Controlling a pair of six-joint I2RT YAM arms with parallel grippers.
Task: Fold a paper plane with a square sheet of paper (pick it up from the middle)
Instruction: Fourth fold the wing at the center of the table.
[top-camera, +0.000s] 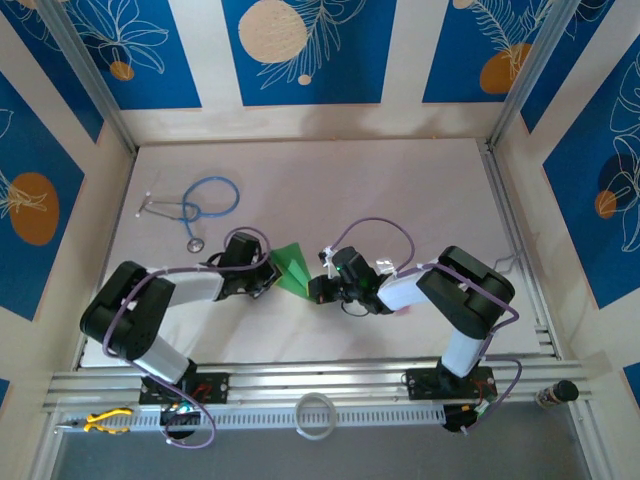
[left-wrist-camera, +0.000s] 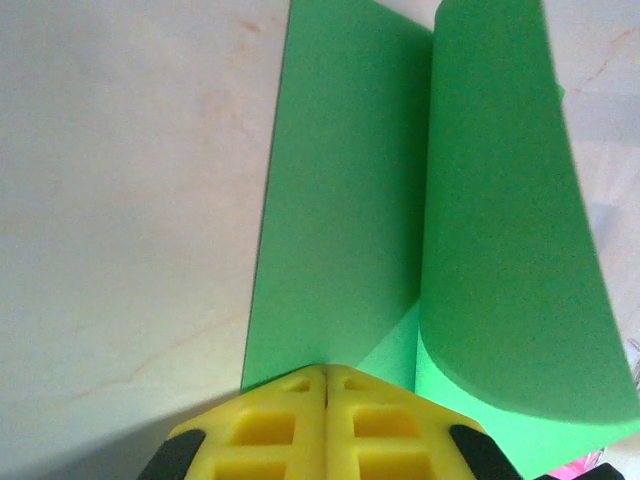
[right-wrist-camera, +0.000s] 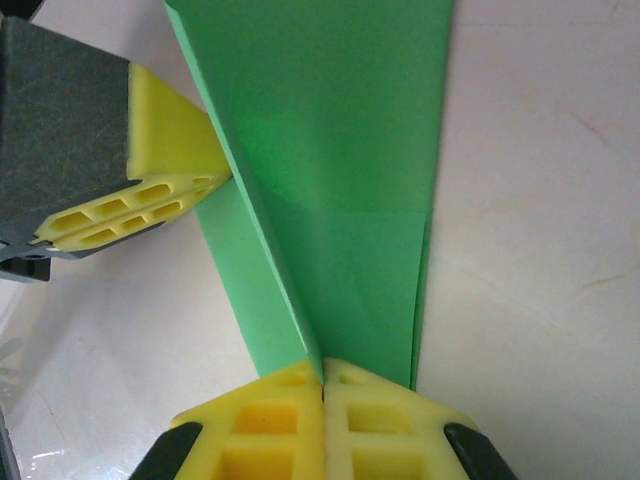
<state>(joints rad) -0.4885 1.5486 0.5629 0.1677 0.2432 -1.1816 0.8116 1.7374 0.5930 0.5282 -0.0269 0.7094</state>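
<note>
Left gripper (left-wrist-camera: 325, 375): yellow fingers are pressed together, clamped on the near edge of the green paper sheet (left-wrist-camera: 350, 200). Right gripper (right-wrist-camera: 323, 375): likewise closed, clamped on the sheet's narrow end, where the creases meet.

In the right wrist view the left gripper is seen biting the sheet's left edge from the side, well up from the right gripper's hold.

The sheet is folded. In the left wrist view a flat panel with a straight left edge is seen, and a second flap at right curls up off it, its fold rounded rather than creased flat. In the right wrist view a raised crease runs up from the gripper; the left flap is tilted and the right edge is straight. Whether the sheet is lifted off the desk (top-camera: 400, 190) cannot be told.

From above, the sheet is held between both grippers, around mid-desk and slightly toward the near side. Open desk surface lies far and right of it.

A blue-tubed stethoscope (top-camera: 205, 205) lies far-left, well apart from the sheet. A pink object (left-wrist-camera: 590, 468) is seen just beside the sheet's lower right corner; it is too cropped to name.
</note>
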